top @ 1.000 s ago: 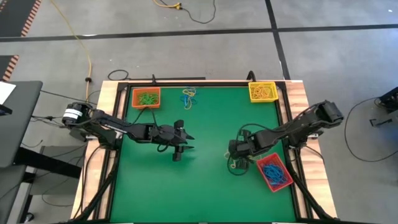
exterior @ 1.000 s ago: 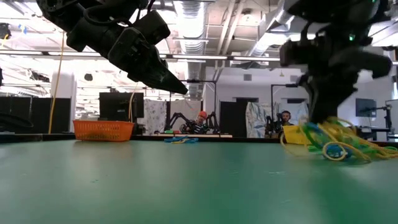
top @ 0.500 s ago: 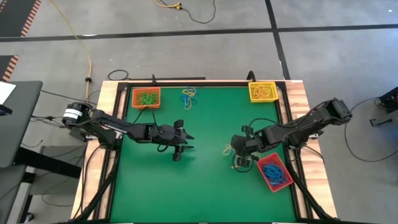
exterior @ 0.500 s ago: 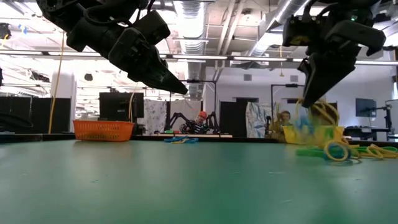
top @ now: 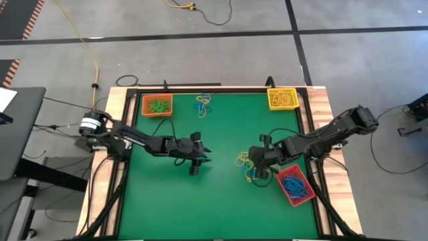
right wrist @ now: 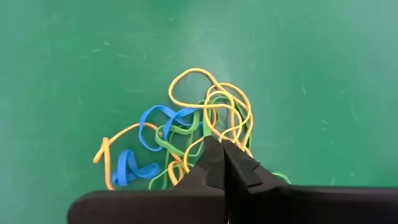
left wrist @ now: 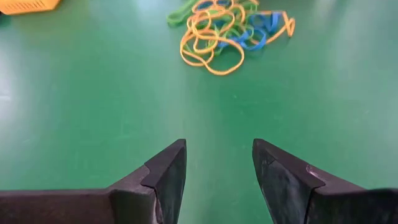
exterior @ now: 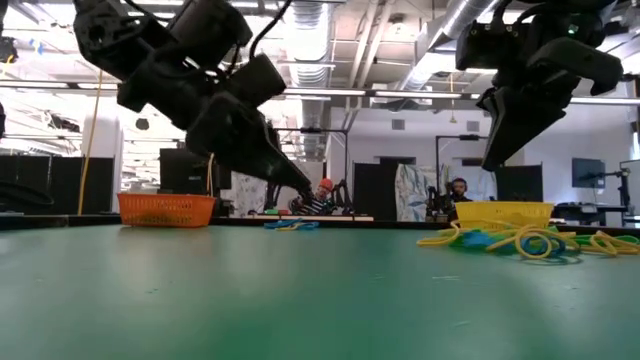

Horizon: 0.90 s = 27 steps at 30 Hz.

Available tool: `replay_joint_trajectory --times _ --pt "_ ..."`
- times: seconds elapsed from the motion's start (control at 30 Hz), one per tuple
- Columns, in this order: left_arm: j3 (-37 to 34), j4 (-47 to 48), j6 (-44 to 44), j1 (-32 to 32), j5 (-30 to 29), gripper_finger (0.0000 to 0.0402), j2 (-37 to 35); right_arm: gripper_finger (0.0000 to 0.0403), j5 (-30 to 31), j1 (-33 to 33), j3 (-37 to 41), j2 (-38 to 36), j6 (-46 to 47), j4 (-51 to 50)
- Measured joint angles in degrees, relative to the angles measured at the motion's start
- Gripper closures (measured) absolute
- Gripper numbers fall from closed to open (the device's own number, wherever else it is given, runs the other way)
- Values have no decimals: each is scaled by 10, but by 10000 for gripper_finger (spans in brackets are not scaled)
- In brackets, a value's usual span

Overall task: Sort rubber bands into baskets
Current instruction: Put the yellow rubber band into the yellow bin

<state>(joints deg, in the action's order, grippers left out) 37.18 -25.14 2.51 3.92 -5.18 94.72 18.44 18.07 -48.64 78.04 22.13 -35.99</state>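
Right gripper [right wrist: 221, 163], fingers closed and seemingly empty, hovers directly above the tangled yellow, blue and green rubber bands [right wrist: 186, 140]; judged mid-pick, reopening and descending needed.

Grey concrete floor [top: 200, 57] crossed by dark seam lines, a yellow cable [top: 87, 47] trailing over it; green table mat [top: 221, 201] framed by pale wood edging [top: 323, 107]; beyond, ceiling ducting [exterior: 320, 30] with bright overhead light, dark monitors [exterior: 185, 170], two seated people [exterior: 322, 197].
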Motion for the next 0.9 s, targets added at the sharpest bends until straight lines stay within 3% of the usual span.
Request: replay_joint_trajectory --times 0.2,0.43,0.9 --pt "22 -5 15 0 0 226 29 346 0 -6 2 1 18 0" --pt "32 -5 23 0 3 226 29 287 -5 -25 2 57 18 17" --pt "32 2 8 0 19 226 29 217 -49 -82 2 123 23 53"
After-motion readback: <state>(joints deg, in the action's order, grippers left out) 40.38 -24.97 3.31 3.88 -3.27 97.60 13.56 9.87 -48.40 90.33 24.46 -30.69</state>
